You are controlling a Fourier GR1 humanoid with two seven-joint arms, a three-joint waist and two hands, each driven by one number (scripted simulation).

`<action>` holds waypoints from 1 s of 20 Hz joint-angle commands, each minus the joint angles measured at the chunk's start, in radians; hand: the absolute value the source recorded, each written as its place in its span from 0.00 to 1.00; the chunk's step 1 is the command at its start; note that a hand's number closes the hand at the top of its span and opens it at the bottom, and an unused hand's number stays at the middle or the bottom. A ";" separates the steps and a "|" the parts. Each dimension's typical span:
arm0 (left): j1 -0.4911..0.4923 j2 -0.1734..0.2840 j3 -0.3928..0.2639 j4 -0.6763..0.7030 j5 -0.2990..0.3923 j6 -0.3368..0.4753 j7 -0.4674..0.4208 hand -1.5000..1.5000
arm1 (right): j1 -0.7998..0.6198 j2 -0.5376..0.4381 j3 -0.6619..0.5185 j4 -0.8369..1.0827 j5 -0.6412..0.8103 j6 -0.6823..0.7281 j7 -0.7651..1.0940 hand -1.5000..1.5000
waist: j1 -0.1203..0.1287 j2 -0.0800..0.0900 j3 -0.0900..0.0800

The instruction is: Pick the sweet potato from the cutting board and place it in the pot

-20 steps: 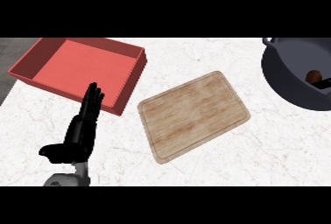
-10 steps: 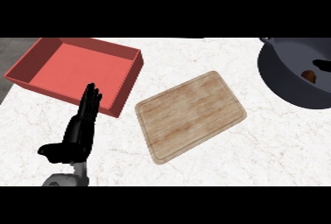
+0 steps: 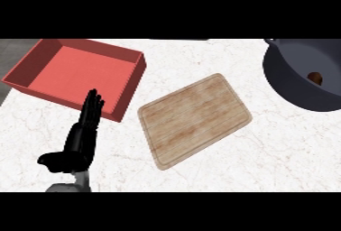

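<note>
Shifted slightly: pot (image 3: 300,72) holding sweet potato (image 3: 317,78), cutting board (image 3: 193,119) bare, left robot hand (image 3: 76,144) spread; best withdrawn without nudging.

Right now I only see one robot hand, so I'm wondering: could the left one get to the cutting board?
Probably yes. The left robot hand rests open just left of the cutting board, with only bare counter between them.

No readable text, labels or numbers, apparently none anywhere
</note>
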State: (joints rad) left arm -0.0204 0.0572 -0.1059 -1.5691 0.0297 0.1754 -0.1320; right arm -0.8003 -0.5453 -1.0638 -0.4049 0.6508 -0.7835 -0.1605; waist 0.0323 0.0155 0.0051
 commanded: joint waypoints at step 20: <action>0.040 -0.018 0.003 -0.031 -0.041 0.014 -0.004 0.50 | 0.269 -0.127 -0.099 0.007 -0.429 0.131 -0.395 0.00 | -0.023 -0.012 -0.003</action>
State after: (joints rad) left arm -0.0118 0.0603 -0.0793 -1.5874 0.0189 0.1688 -0.1118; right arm -0.5950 -0.6568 -1.1316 -0.3804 0.2978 -0.6905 -0.4932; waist 0.0113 0.0045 0.0017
